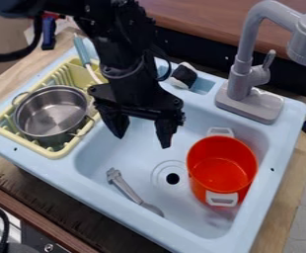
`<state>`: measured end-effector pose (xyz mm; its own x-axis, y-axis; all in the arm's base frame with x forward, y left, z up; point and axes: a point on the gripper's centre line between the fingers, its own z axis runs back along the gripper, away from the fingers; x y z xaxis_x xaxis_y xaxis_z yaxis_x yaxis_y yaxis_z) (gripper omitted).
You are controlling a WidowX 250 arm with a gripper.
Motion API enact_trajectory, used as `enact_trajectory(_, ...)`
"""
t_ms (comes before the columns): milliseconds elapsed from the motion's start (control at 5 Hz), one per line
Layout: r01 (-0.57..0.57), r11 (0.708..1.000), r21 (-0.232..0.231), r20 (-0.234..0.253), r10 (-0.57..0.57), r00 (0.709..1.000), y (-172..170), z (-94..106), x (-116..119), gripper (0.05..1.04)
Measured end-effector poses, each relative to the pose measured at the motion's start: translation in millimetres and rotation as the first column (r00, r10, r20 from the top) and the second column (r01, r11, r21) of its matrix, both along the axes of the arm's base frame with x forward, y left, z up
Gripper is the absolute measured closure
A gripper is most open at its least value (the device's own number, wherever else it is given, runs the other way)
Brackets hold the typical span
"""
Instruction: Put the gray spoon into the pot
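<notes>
The black gripper (142,139) hangs over the back left part of the sink, its two fingers spread apart and nothing between them. Below it and a little to the left, the gray spoon (127,188) lies on the basin floor, left of the drain, its bowl end toward the front. An orange-red pot (221,165) with white handles stands in the right part of the basin. A metal pot (51,113) sits on the yellow dish rack at the left.
The yellow rack (60,151) lies on the sink's left side. A gray faucet (246,81) rises at the back right, behind the orange-red pot. A black-and-white object (184,75) rests on the back rim, near the arm.
</notes>
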<state>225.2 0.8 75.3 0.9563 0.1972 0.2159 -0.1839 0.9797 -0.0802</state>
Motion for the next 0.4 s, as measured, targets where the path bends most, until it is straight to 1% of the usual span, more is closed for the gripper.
enact_trajectory(200, -0.009, 1.0, -0.003, -0.025, 0.009, 1.0, 0, -4.5, -4, 0.084)
enact_trajectory(400, -0.08, 0.997, 0.022, -0.121, 0.082, 0.989, 1, -14.7, -16, 0.084)
